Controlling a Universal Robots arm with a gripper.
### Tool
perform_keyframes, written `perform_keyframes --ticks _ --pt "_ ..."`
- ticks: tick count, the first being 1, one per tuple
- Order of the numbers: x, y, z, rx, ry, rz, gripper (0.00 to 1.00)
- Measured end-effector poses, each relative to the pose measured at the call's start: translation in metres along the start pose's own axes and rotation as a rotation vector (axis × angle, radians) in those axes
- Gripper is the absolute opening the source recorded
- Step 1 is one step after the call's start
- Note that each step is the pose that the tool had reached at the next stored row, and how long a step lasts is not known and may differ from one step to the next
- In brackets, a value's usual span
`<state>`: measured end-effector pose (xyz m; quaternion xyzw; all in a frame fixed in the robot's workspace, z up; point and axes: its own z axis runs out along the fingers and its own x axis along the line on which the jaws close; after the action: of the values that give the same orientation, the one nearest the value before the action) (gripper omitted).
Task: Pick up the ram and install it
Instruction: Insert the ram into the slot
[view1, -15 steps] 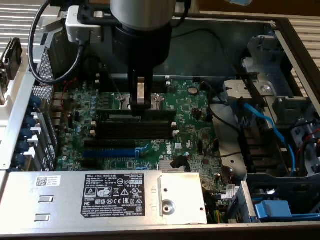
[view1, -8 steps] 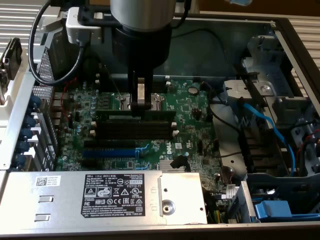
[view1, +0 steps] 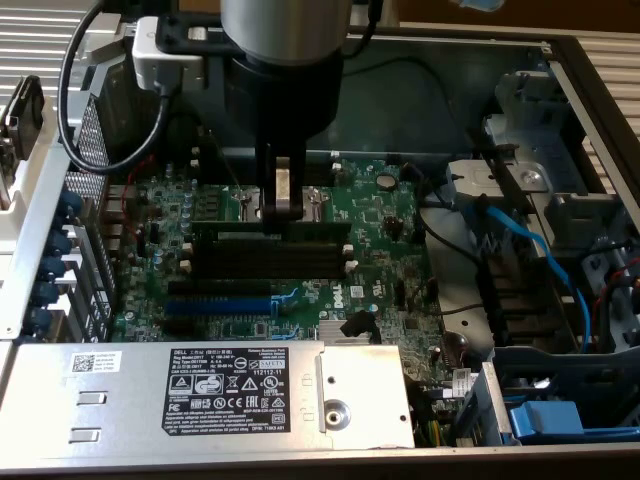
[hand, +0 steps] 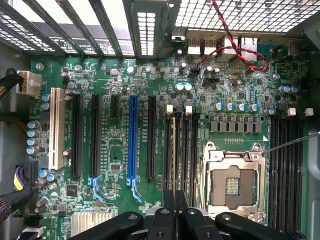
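The ram (view1: 232, 229) is a thin dark green stick standing on edge, level with the board, at the far row of the black memory slots (view1: 270, 258). My gripper (view1: 283, 214) comes straight down on its middle and is shut on it. In the wrist view the ram (hand: 174, 150) shows edge-on as a thin line running away from my gripper (hand: 174, 202), along one of the black memory slots (hand: 186, 150) beside the processor socket (hand: 232, 180). Whether it sits down in the slot or just above it, I cannot tell.
A blue expansion slot (view1: 215, 305) and more long black slots lie nearer the silver power supply (view1: 240, 385). Blue cables (view1: 530, 250) and a drive cage stand at the exterior view's right. The case's rear grille (hand: 150, 30) and red-black wires (hand: 235, 45) lie at the board's left in that view.
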<state>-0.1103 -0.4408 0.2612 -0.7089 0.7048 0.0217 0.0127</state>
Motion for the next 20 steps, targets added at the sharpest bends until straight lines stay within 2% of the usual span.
perform_keyframes --ticks 20 --pt "0.001 -0.0003 0.0183 -0.0001 0.0044 0.000 0.12"
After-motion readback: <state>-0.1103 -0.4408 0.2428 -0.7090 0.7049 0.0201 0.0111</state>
